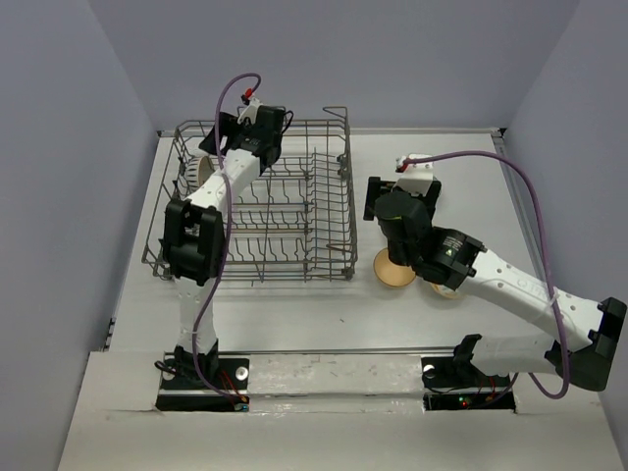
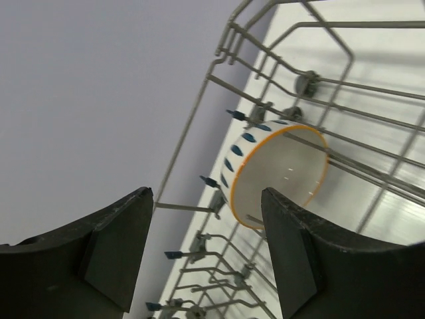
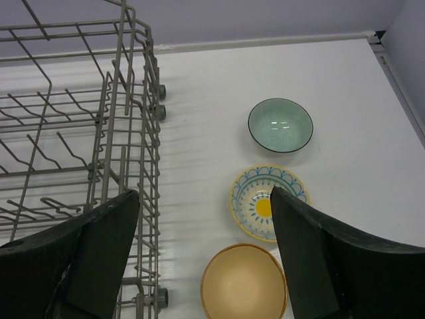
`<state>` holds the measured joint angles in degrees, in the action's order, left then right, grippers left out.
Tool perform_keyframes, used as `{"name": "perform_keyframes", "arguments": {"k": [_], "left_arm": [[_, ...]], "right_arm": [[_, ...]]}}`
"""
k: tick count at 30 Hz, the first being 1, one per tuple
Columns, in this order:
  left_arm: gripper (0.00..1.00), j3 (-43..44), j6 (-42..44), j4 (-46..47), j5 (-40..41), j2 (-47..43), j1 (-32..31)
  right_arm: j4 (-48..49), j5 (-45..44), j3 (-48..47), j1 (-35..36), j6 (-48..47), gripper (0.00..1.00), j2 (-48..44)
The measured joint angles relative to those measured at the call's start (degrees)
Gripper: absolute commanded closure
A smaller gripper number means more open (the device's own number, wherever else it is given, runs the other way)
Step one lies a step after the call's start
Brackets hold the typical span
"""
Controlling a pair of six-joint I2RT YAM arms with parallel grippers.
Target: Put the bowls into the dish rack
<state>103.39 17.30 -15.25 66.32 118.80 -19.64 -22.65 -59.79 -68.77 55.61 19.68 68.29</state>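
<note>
The grey wire dish rack (image 1: 294, 211) stands on the left half of the table. One white bowl (image 2: 279, 173) with blue marks and an orange rim stands on edge among the tines at the rack's far left (image 1: 203, 172). My left gripper (image 2: 206, 252) is open and empty above the rack's far side (image 1: 245, 132). My right gripper (image 3: 206, 259) is open and empty, hovering just right of the rack (image 1: 378, 201). Below it lie a teal bowl (image 3: 280, 125), a yellow-and-blue floral bowl (image 3: 262, 203) and a tan bowl (image 3: 244, 282), all upright on the table. The tan bowl also shows from the top (image 1: 395, 270).
The rack's right wall (image 3: 143, 133) with small wheels stands close left of the three bowls. The right arm (image 1: 510, 285) covers the teal and floral bowls in the top view; another bowl's edge (image 1: 446, 289) peeks from under it. Purple walls enclose the table.
</note>
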Motion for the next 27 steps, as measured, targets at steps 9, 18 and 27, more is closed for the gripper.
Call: {"name": "perform_keyframes", "arguments": {"k": [9, 18, 27], "left_arm": [[0.22, -3.85, -15.23, -10.45, -16.13, -19.02, -5.51], [0.22, -15.85, -20.24, -5.81, -26.51, -43.85, -11.50], [0.21, -30.05, -21.53, -2.62, -36.74, -50.38, -11.47]], "right_arm": [[-1.81, 0.59, -0.46, -6.27, 2.43, 0.14, 0.42], [-6.19, 11.26, 5.86, -26.82, 10.16, 0.15, 0.31], [-9.44, 19.12, 15.34, -38.66, 14.97, 0.19, 0.28]]}}
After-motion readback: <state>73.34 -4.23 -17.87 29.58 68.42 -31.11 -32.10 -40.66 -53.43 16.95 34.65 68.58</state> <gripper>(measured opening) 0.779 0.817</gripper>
